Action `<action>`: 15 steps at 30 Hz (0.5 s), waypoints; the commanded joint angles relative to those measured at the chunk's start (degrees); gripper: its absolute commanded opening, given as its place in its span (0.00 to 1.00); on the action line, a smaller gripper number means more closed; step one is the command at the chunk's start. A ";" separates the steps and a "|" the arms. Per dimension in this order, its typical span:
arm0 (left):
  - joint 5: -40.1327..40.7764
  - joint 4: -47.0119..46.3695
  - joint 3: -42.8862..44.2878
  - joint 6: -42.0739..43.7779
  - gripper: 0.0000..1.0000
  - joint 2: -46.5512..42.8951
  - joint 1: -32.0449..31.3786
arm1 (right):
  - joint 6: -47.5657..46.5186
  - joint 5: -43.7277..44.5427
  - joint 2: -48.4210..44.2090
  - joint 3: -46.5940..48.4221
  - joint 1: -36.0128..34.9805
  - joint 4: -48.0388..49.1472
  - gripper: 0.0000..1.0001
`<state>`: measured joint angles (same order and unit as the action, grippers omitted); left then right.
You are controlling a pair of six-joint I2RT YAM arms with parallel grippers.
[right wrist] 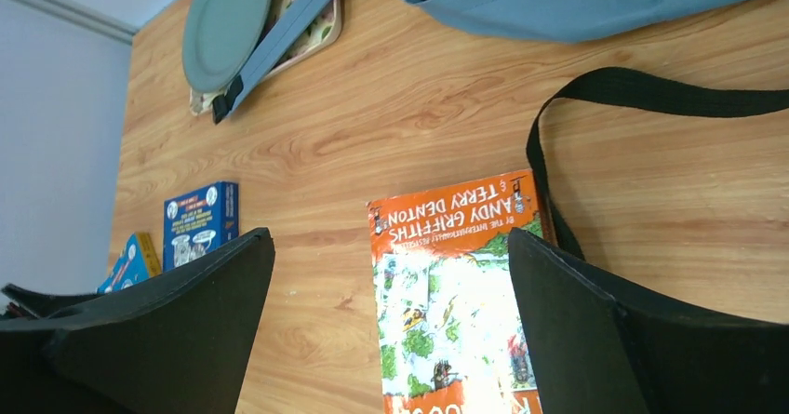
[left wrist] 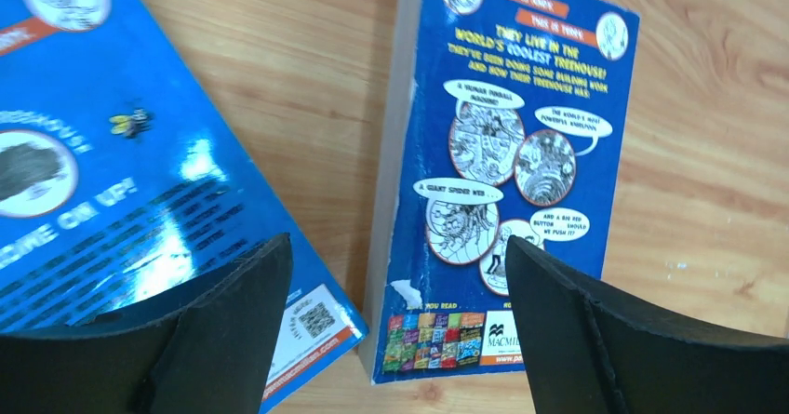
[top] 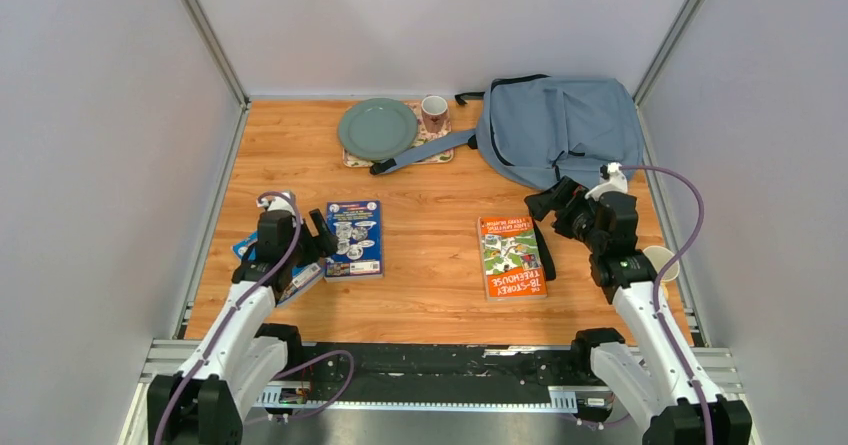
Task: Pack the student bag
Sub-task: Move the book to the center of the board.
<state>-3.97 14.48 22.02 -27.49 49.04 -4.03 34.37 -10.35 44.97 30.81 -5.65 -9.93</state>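
The student bag lies flat at the back right of the table, grey-blue, one blue strap reaching toward the plate and a black strap looping toward an orange book. My right gripper hovers open between the bag and that orange book, nothing between its fingers. My left gripper stands open and empty over the near edge of a blue book. A second blue book lies tilted just to its left, partly under the left arm.
A green plate and a patterned mug sit on a placemat at the back centre. A paper cup stands by the right wall, beside the right arm. Grey walls enclose the table on three sides.
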 commanded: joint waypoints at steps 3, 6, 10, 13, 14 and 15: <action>4.43 4.35 3.74 -3.47 0.91 -4.29 0.34 | -3.52 -7.84 2.93 4.70 -0.32 -1.85 1.00; -3.93 1.44 2.15 -4.15 0.91 -6.93 0.34 | -3.17 -10.12 2.32 3.65 -0.59 -0.36 1.00; -12.89 -5.32 0.92 -7.30 0.91 -9.57 -0.44 | -2.73 -11.97 2.05 2.94 -1.47 1.14 1.00; -10.82 -8.59 2.57 -7.77 0.91 -7.39 -9.73 | -2.64 -11.45 3.28 4.08 -2.61 0.62 1.00; -5.06 -7.72 3.72 -7.06 0.91 -6.07 -12.99 | -2.55 -11.45 3.63 4.78 -3.13 0.53 1.00; -2.30 -7.10 5.12 -5.92 0.91 -2.84 -19.20 | -2.73 -11.45 4.15 5.05 -3.49 0.18 1.00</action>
<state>-11.46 10.74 23.64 -33.47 40.84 -10.22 32.29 -20.21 48.05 32.95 -7.73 -10.83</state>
